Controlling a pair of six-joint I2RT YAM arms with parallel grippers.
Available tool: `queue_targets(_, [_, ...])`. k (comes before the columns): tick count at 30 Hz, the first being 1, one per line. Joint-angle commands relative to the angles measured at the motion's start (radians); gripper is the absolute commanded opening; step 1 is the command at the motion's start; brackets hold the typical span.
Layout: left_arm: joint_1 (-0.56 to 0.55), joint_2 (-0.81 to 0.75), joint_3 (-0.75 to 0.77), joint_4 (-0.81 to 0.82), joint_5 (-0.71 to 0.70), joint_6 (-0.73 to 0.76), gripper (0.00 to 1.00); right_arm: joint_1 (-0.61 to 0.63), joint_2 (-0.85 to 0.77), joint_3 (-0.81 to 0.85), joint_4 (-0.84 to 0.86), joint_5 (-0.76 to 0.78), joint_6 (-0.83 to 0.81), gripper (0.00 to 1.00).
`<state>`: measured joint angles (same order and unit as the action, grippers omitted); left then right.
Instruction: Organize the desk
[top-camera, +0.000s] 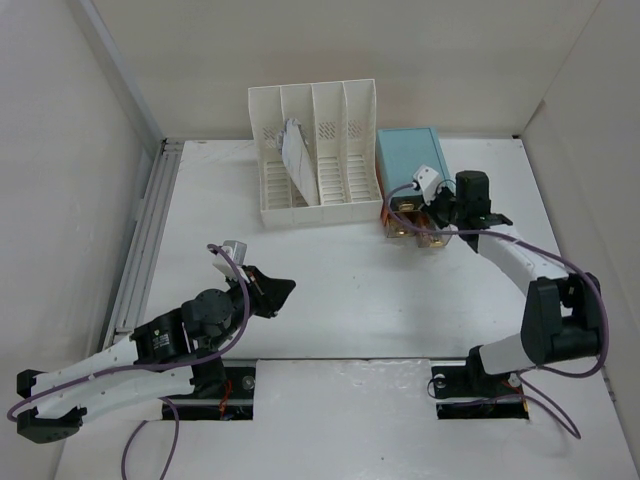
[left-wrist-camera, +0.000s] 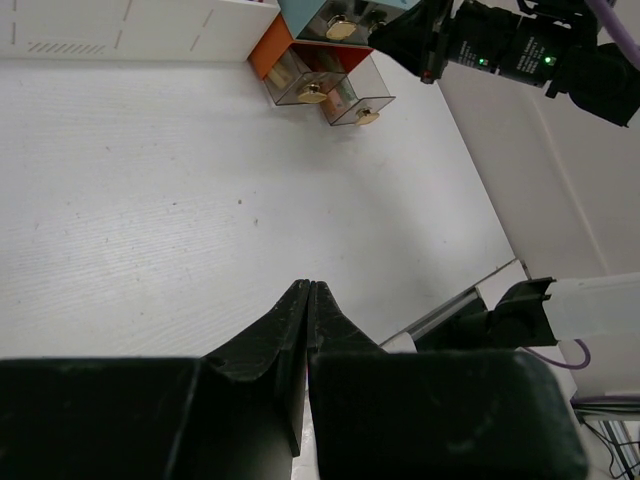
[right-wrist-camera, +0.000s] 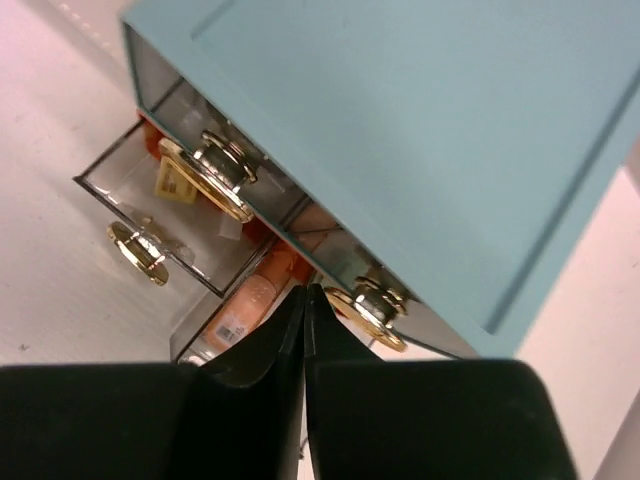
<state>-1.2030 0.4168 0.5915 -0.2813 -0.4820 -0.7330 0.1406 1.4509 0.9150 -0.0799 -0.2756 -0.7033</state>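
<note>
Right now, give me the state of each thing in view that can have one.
left gripper: shut, empty.
right gripper: shut, nothing visibly held.
drawer box: two lower drawers pulled out.
file rack: upright, papers leaning in one slot.

Closed fingers (right-wrist-camera: 265, 345) before teal box (right-wrist-camera: 420, 130), 2 clear drawers (right-wrist-camera: 150, 215) out, perhaps stocked.

No legible text; label (right-wrist-camera: 240, 315) inside drawer box (right-wrist-camera: 420, 130) blurred.
</note>
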Motion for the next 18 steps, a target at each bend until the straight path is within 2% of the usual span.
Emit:
queue_targets(1, [-0.001, -0.001, 0.044, 0.024, 0.0, 0.007, 0.0, -0.03, -0.102, -0.002, 0.026, -0.118, -0.044, 0.06])
queue_targets(2, [-0.001, -0.001, 0.044, 0.024, 0.0, 0.007, 0.0, -0.039, -0.113, -0.002, -0.009, -0.157, -0.08, 0.04])
queue_targets(3, [-0.001, -0.001, 0.044, 0.024, 0.0, 0.007, 0.0, -0.039, -0.113, 0.01, -0.123, -0.193, -0.131, 0.01])
queue_targets(4, [-0.001, -0.001, 0.044, 0.024, 0.0, 0.007, 0.0, -0.05, -0.122, 0.039, -0.2, -0.233, -0.279, 0.0])
queue_targets(5, [-0.001, -0.001, 0.044, 0.024, 0.0, 0.007, 0.0, -0.05, -0.113, 0.054, -0.277, -0.282, -0.348, 0.0])
queue_targets(7, [-0.001, -0.001, 0.034, 0.036, 0.0, 0.017, 0.0, -0.061, -0.089, 0.097, -0.47, -0.292, -0.521, 0.0])
queue_targets(9, [-0.001, -0.001, 0.025, 0.05, 0.01, 0.017, 0.0, -0.07, -0.022, 0.134, -0.601, -0.275, -0.631, 0.0])
queue_targets(10, [-0.001, 0.011, 0.025, 0.063, 0.01, 0.017, 0.0, -0.07, 0.006, 0.154, -0.72, -0.258, -0.681, 0.0])
queue_targets(13, [-0.001, 0.031, 0.016, 0.091, 0.029, 0.026, 0.0, -0.09, 0.094, 0.211, -0.831, -0.211, -0.788, 0.0])
queue_targets(16, [-0.001, 0.054, 0.016, 0.103, 0.039, 0.026, 0.0, -0.111, 0.118, 0.211, -0.818, -0.18, -0.776, 0.0])
queue_targets(18, [-0.001, 0.065, 0.007, 0.123, 0.039, 0.026, 0.0, -0.111, 0.127, 0.211, -0.743, -0.157, -0.701, 0.0])
